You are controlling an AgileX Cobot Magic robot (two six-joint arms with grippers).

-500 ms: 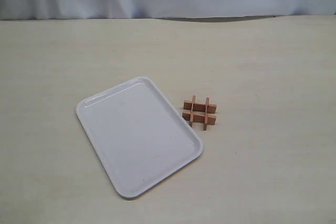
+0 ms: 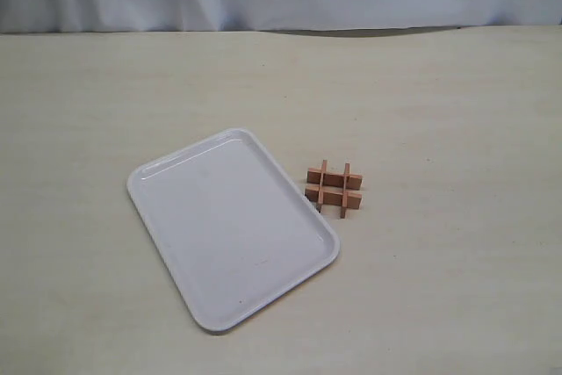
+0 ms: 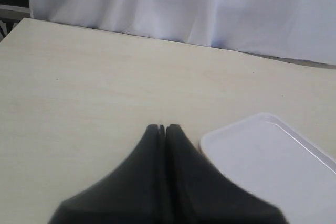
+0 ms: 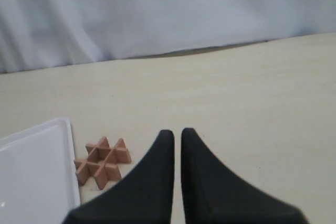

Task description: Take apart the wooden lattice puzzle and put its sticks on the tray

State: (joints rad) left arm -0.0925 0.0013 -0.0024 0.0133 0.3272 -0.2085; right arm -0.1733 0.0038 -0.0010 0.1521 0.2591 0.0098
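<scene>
Item 1, wooden lattice puzzle [image 2: 334, 188]: small, reddish-brown, shaped like a hash sign. It lies flat on the bench [image 2: 439, 111], right of centre in the exterior view. Its four sticks [image 2: 335, 196] are all interlocked. Two run roughly across that view with a slight tilt, and two cross them, running away from the camera. The outline is about square, so it has no clear long axis. Short stub ends stick out on every side.

Item 2, tray [image 2: 233, 226]: white, rectangular, with rounded corners and a low rim. It sits just left of the puzzle. Its long axis runs diagonally from far left to near right in the exterior view. The puzzle is just beside its right long rim, near the middle of that side. My right wrist view shows a sliver of bench between them.

Item 3, my left tool [image 3: 165, 128]: black, tips pressed together, holding nothing. It hangs above bare bench near a tray corner.

Item 4, my right tool [image 4: 177, 132]: black, tips drawn almost together with a thin slit between them, holding nothing. It is clear of the puzzle.
</scene>
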